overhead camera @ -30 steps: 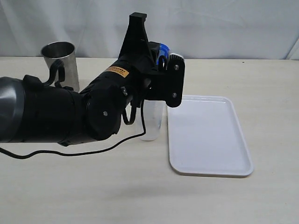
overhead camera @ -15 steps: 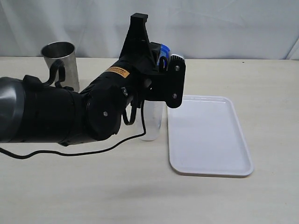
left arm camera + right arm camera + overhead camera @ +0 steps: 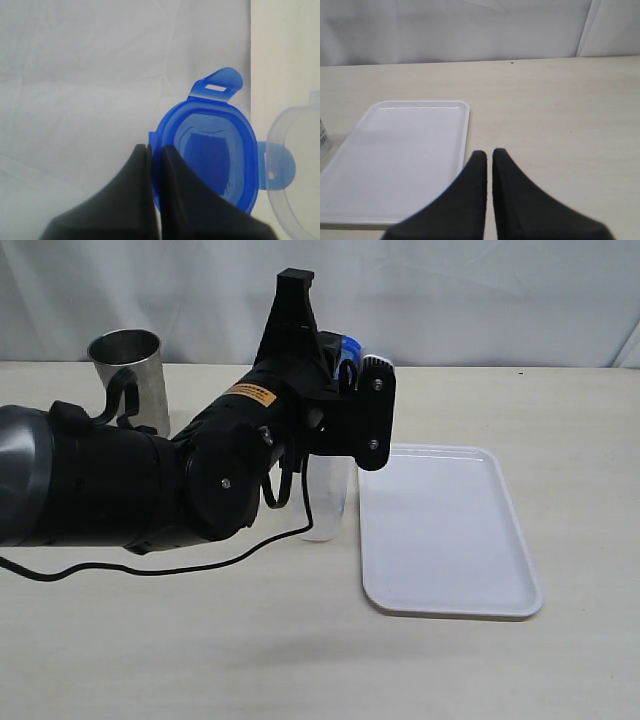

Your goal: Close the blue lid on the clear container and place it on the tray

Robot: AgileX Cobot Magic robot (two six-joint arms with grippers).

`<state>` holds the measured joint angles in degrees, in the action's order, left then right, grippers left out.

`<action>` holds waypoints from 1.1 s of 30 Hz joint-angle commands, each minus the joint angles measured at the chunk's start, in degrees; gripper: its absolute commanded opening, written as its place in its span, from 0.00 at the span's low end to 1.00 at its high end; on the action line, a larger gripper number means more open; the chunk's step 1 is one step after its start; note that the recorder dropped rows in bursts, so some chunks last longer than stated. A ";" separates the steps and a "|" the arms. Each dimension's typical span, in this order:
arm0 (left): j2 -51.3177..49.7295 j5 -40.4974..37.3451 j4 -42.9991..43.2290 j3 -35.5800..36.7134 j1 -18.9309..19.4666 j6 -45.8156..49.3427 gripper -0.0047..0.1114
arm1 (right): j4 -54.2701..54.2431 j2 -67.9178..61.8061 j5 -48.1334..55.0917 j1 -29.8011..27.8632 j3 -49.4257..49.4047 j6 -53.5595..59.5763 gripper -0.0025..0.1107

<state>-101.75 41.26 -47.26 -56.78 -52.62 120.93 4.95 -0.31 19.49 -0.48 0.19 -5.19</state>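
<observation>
Nearest me, the flat white rectangular plastic tray (image 3: pixel 450 540) lies bare on the worktop (image 3: pixel 300 660). My right end effector (image 3: pixel 489 152) is pinched shut on nothing near the tray's edge. Just left of the tray stands the tall clear plastic container (image 3: pixel 327 502), its mouth uncovered. Above it, my left end effector (image 3: pixel 153 150) stays clamped tight on the rim of the small blue snap-flap lid (image 3: pixel 210 160), held on edge, flaps splayed. Nothing has shifted this last second, so I judge that seating the lid is still to come. Farthest back stands a shiny steel cup (image 3: pixel 130 370).
</observation>
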 commanded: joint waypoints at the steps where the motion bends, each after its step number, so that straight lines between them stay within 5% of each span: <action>1: 0.26 0.73 -1.50 0.27 -0.76 0.21 0.04 | 0.17 0.31 0.19 0.13 -0.19 0.00 0.06; 17: 0.26 -0.05 -4.12 1.33 -0.85 0.21 0.04 | 0.17 0.31 0.19 0.13 -0.19 0.00 0.06; 33: 0.26 7.01 -4.32 1.33 0.11 -1.44 0.04 | 0.17 0.31 0.19 0.13 -0.19 0.00 0.06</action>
<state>-101.75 46.91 -51.42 -55.60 -53.25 120.42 4.95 -0.31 19.54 -0.48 0.19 -5.19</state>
